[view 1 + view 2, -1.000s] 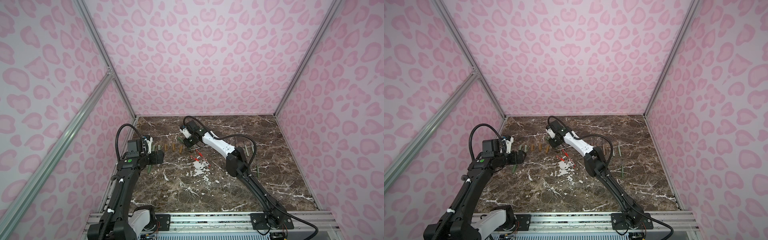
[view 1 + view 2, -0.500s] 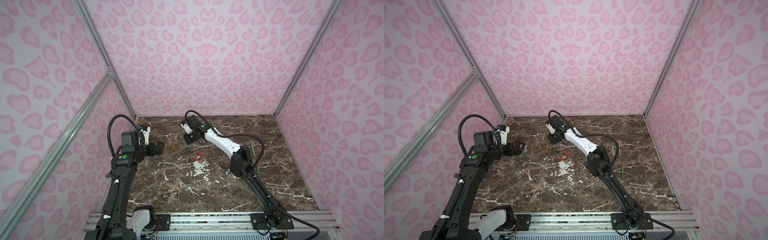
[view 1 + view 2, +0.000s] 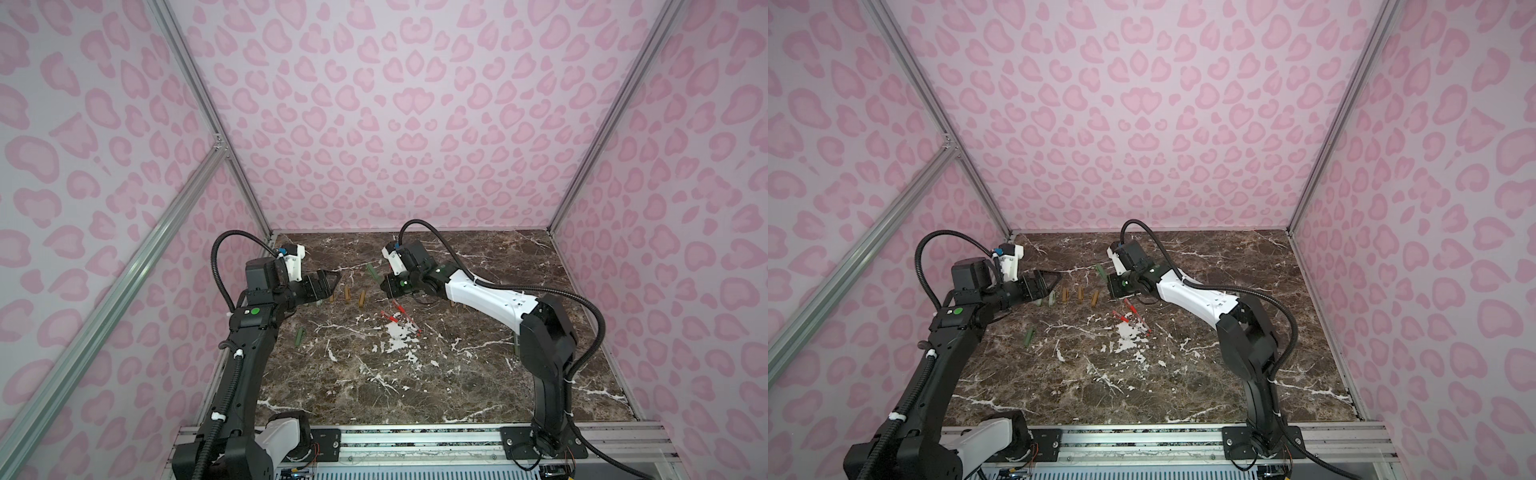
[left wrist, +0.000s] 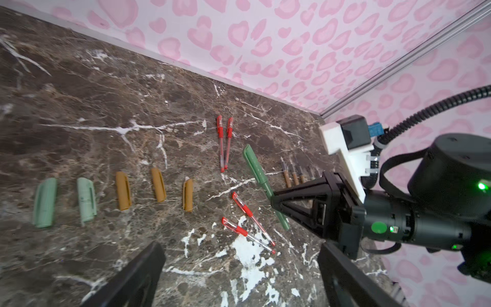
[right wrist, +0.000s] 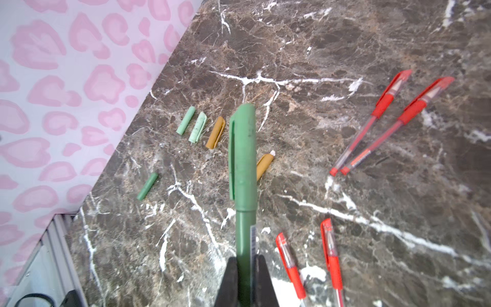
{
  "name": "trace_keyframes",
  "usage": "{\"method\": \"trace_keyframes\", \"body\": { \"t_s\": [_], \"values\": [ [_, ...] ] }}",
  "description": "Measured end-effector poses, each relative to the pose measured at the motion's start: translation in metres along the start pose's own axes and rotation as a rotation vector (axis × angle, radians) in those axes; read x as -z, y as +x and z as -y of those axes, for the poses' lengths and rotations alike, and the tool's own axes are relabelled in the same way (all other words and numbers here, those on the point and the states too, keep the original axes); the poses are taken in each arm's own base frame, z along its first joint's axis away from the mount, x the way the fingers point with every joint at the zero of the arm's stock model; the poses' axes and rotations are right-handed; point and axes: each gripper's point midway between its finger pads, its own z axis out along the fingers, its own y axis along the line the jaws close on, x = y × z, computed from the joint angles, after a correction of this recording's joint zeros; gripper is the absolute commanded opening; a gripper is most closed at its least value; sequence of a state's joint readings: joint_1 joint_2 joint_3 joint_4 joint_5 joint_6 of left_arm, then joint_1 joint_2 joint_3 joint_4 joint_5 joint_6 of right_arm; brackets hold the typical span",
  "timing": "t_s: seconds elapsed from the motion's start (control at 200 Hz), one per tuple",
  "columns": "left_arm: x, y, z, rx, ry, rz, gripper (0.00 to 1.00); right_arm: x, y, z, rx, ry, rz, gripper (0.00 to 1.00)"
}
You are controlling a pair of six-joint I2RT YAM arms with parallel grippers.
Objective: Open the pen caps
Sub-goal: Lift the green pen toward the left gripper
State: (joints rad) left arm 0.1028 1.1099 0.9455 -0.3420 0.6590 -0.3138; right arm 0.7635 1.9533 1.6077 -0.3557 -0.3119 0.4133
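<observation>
Holding a capped dark green plastic pen (image 5: 243, 170) clear of the brown marble tabletop (image 3: 415, 382), your right gripper (image 5: 245, 268) has its jaws pressed together on the barrel, pinching it near the uncapped end. The cap end, with its clip, sticks out beyond the fingertips toward the left and far side of the scene.

Your left gripper (image 4: 239, 268) hangs to the left with its jaws spread wide and nothing between them. The pen's cap lies ahead of it and to its right, apart from it, not yet between the fingers.

To do this step well, I judge you should bring the left jaws around the cap section only, past the seam where cap meets barrel, and line them up along the pen's axis. Close firmly, then pull straight apart along the pen; a sideways pull could twist the barrel in the right grip.

On the table near the left gripper lies a row of loose caps: two pale grey-green plastic caps (image 4: 45, 202) and three tan-brown plastic caps (image 4: 123, 190). One short dark green tube (image 5: 147, 186) lies nearer the left wall. Slim red capped pens (image 4: 224, 142) lie around the middle.
</observation>
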Motion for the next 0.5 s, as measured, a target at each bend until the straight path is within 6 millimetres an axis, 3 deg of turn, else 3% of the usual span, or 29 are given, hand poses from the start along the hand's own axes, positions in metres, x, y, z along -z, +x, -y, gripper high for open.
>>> {"method": "trace_keyframes", "body": {
  "t_s": [0.265, 0.5],
  "values": [
    [-0.025, 0.022, 0.020, 0.116, 0.198, -0.057, 0.79, 0.026, 0.029, -0.031, -0.059, -0.088, 0.060, 0.01],
    [-0.040, 0.043, 0.042, 0.102, 0.282, -0.128, 0.72, 0.039, 0.032, -0.065, -0.072, -0.174, 0.113, 0.01]
  ]
}}
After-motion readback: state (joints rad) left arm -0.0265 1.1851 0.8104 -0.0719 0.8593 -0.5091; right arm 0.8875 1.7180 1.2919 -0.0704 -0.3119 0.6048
